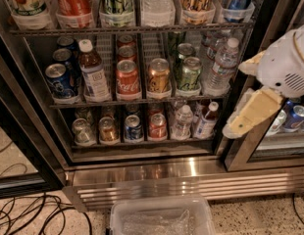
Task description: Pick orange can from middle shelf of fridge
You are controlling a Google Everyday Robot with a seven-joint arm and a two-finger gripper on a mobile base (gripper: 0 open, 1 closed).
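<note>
The orange can (158,75) stands upright at the front of a lane on the middle shelf (142,101) of the fridge (191,173). A red Coca-Cola can (127,78) stands on its left and a green can (190,74) on its right. My gripper (239,121), cream-coloured below a white arm housing (284,65), hangs in front of the right door frame. It is to the right of the orange can, slightly lower, and apart from it. It holds nothing that I can see.
The middle shelf also holds blue cans (60,81), a tea bottle (93,72) and a water bottle (221,67). Tall cans in white cups (73,6) stand above and small cans (133,128) below. A clear plastic bin (162,219) and cables (29,214) lie on the floor.
</note>
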